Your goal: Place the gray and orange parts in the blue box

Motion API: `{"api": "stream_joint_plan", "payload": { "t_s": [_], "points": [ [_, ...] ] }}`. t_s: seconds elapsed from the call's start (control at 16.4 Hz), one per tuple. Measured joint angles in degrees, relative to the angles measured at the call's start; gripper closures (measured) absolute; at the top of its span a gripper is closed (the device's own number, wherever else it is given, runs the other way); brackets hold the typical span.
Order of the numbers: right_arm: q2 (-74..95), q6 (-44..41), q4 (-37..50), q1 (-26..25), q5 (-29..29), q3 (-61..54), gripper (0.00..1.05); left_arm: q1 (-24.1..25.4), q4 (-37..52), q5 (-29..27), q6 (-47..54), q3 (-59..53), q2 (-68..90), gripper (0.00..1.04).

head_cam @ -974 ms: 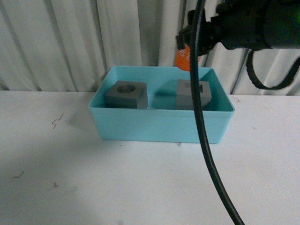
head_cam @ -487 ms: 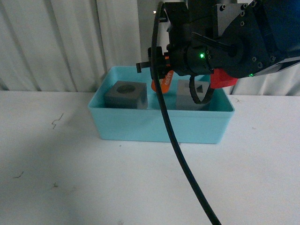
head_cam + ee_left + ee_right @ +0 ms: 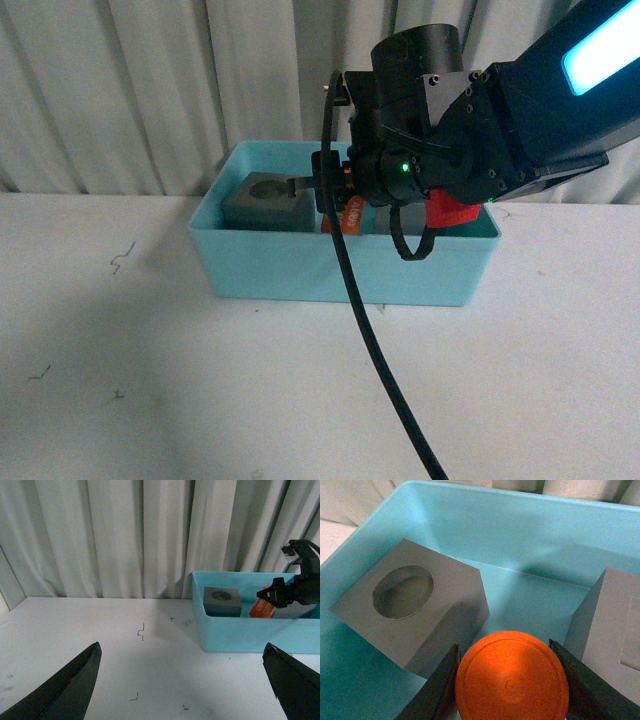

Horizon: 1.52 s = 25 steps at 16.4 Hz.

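The orange cylinder (image 3: pixel 511 677) sits clamped between the two fingers of the right pincer (image 3: pixel 505 680), held by its curved side with a flat round end facing the wrist camera. It hangs low inside the blue box (image 3: pixel 340 265), in the gap between the gray cube with the round recess (image 3: pixel 410 611) and the gray cube with the rectangular recess (image 3: pixel 610 635), near both; whether it touches either or the box floor cannot be told. Both cubes already lie in the box, so this cylinder looks like the last part to go in.

The cylinder appears to be a small, stiff, light piece with a smooth wall, so it could slip or roll once let go; gripping across the curved side, as now, seems the sound hold, and a low release between the cubes should keep it from rolling far.

In the front view, half a second ago the right arm was higher, with the cylinder at about the level of the far rim; a second ago it was above the back wall. Now it is down inside the box, and the arm hides the second cube.

The left pincer (image 3: pixel 185 680) is spread wide and holds nothing, well apart from the box above the white surface (image 3: pixel 100 645).
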Motion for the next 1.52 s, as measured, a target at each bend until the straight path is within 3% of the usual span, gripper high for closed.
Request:
{"api": "stream_joint_plan", "payload": {
  "t_s": [0.24,0.37,0.61,0.85,1.1,1.16,1.28,1.34,1.4,1.46,1.52],
  "points": [
    [2.1,1.7,-1.8,0.0,0.9,1.4,0.57,0.0,0.0,0.0,0.0,0.0,0.0,0.07],
    [2.7,1.9,-2.0,0.0,0.9,1.4,0.35,0.0,0.0,0.0,0.0,0.0,0.0,0.07],
    [1.8,2.4,0.9,-0.1,0.8,0.0,0.04,0.0,0.0,0.0,0.0,0.0,0.0,0.07],
    [-6.8,2.1,6.0,-0.7,0.5,-8.2,0.06,0.0,0.0,0.0,0.0,0.0,0.0,0.07],
    [-32.2,0.7,13.1,-3.3,1.4,-28.2,0.06,0.0,0.0,0.0,0.0,0.0,0.0,0.07],
    [-43.1,0.3,12.9,-4.8,3.3,-37.7,0.06,0.0,0.0,0.0,0.0,0.0,0.0,0.07],
    [-62.3,1.0,3.3,-7.3,8.7,-54.1,0.06,0.0,0.0,0.0,0.0,0.0,0.0,0.07],
    [-76.8,4.1,-6.5,-5.4,14.1,-64.1,0.06,0.0,0.0,0.0,0.0,0.0,0.0,0.07],
    [-89.0,9.2,-16.5,0.5,19.8,-70.3,0.06,0.0,0.0,0.0,0.0,0.0,0.0,0.07],
    [-96.5,15.4,-25.7,9.7,26.2,-73.2,0.06,0.0,0.0,0.0,0.0,0.0,0.0,0.07],
    [-96.5,19.5,-28.0,16.0,30.5,-73.1,0.06,0.0,0.0,0.0,0.0,0.0,0.0,0.07]
  ]
}}
